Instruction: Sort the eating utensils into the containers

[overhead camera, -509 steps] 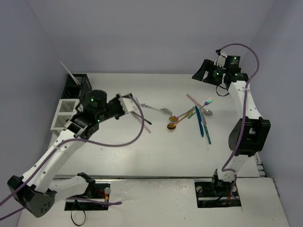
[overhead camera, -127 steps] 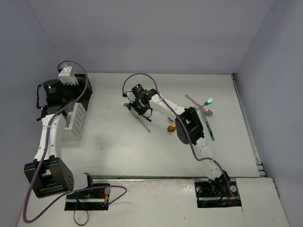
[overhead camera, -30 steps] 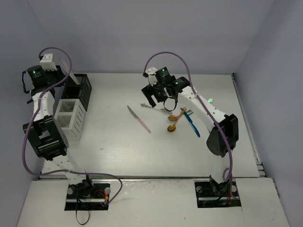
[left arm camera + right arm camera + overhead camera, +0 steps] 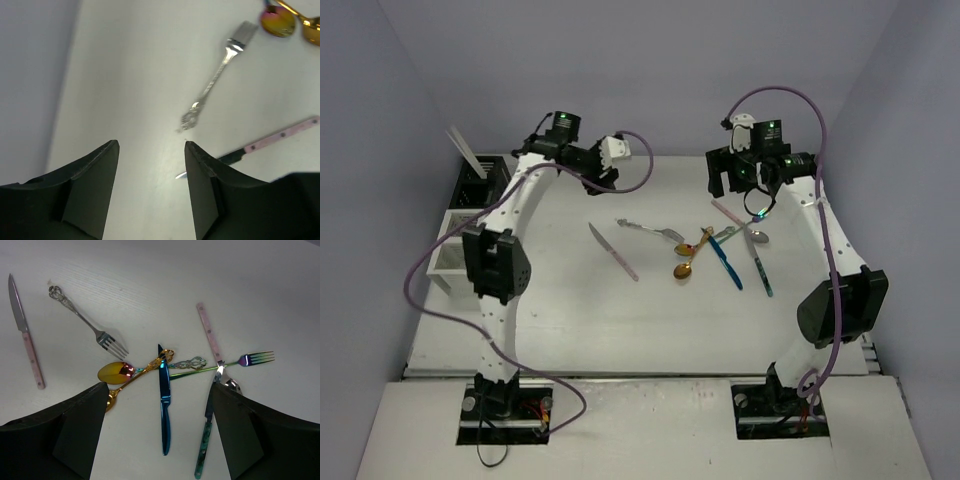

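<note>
One white table [image 4: 570, 310], lilac walls [image 4: 620, 70]

Eight loose utensils [image 4: 164, 400], one pale stick [image 4: 463, 150], two caddies [image 4: 445, 258].

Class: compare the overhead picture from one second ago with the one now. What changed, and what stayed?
The left gripper swung from the far-left corner, beside the black container, rightwards over the far middle of the table. The right gripper drew back rightwards from above the silver fork. Both are open and empty. The fork, pink knife and white container stayed put.
</note>
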Robot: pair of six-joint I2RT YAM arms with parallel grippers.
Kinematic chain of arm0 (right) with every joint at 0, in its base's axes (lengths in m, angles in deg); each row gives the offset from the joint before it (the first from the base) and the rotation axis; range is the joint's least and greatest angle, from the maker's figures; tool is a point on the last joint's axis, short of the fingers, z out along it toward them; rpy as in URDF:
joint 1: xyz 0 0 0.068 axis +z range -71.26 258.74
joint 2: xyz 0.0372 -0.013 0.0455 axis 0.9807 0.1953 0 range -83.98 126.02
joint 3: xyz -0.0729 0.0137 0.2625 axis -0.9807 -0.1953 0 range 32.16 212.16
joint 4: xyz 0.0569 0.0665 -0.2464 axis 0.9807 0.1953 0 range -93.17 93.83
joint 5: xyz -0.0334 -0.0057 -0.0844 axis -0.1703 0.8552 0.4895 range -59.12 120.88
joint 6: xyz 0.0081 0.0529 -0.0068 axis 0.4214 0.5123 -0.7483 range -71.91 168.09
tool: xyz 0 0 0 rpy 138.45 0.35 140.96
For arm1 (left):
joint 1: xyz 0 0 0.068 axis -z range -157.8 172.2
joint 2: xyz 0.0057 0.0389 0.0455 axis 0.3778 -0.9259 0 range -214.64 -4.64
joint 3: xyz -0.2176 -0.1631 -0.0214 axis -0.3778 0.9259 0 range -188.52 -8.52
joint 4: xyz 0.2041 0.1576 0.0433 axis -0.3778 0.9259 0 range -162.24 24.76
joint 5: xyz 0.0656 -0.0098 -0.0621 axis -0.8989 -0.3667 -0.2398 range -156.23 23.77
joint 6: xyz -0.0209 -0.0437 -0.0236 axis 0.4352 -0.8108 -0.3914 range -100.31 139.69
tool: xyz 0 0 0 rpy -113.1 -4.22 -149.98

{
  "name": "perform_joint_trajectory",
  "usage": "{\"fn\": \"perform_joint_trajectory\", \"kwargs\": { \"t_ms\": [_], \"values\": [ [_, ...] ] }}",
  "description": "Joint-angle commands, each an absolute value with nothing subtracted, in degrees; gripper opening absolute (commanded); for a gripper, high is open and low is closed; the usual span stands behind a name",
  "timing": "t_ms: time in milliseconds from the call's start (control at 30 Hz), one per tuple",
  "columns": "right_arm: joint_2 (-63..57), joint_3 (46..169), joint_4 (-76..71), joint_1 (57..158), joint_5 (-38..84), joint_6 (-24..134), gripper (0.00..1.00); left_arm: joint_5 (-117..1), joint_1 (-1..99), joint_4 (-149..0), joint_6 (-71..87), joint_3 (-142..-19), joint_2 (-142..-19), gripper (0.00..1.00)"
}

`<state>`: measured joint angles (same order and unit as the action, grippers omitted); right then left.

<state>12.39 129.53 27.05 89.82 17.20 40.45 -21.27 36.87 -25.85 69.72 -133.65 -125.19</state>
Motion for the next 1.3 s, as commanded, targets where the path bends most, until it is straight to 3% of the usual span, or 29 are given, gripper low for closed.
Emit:
{"fn": "perform_joint_trajectory", "kwargs": {
  "t_ms": [0, 367, 1033, 1100, 1267],
  "values": [
    [7.9, 128.2, 25.0, 88.7, 15.1, 40.7, 0.81, -13.3, 40.8, -21.9, 74.3, -138.1, -131.0, 0.51],
    [6.5, 124.8, 25.0, 87.6, 14.5, 40.3, 0.80, -7.4, 46.4, -22.0, 74.5, -141.4, -141.4, 0.52],
    [1.7, 121.3, 25.0, 85.6, 13.1, 40.2, 0.79, -18.6, 51.5, -22.0, 66.3, -150.7, -151.2, 0.55],
    [1.4, 121.2, 25.1, 85.6, 13.0, 40.1, 0.78, -20.4, 52.0, -21.9, 67.0, -148.8, -150.1, 0.55],
    [0.8, 120.9, 25.2, 85.6, 12.6, 40.0, 0.77, -36.5, 56.4, -13.5, 80.2, -143.8, -147.9, 0.40]
  ]
}}
